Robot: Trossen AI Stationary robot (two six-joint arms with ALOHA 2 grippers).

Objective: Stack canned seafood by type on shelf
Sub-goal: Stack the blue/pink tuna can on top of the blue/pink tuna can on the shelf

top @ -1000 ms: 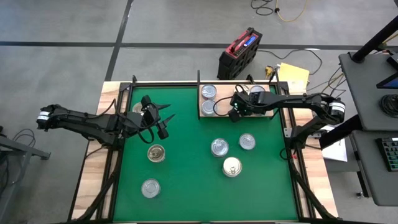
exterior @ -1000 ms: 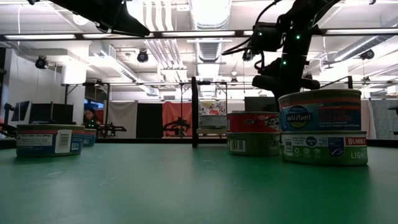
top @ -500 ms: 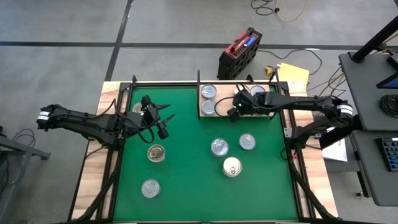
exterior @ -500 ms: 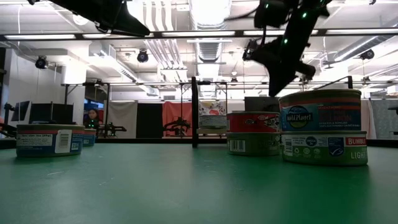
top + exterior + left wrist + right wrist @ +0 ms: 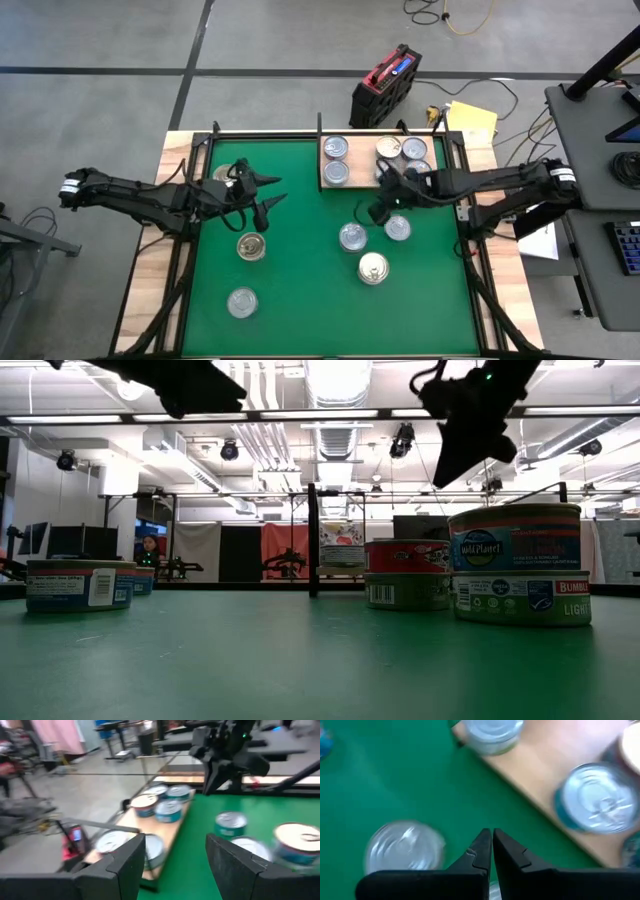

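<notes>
The shelf [image 5: 362, 160] is a pale wooden board at the far side of the green mat, with several tins [image 5: 335, 148] standing on it. More tins stand on the mat: three near the right [image 5: 352, 237], two at the near left [image 5: 251, 246]. My right gripper [image 5: 378, 212] hangs shut and empty above the mat, just near of the shelf and above those three tins; its wrist view shows the closed fingertips [image 5: 492, 851] over the mat beside a tin [image 5: 405, 846]. My left gripper [image 5: 271, 189] hovers open and empty at the mat's left, pointing toward the shelf [image 5: 172, 827].
A tin [image 5: 222, 173] sits partly under my left arm near the mat's left edge. A dark upright post [image 5: 313, 540] stands at the shelf's left end. In the low view a two-tin stack [image 5: 517, 565] stands close at the right. A red case [image 5: 385, 85] lies on the floor beyond the table.
My right gripper has left the space above the shelf, going toward the table's near edge and upward out over the mat, staying shut and empty. My left gripper has rolled a little in place, still open. No tin has moved.
</notes>
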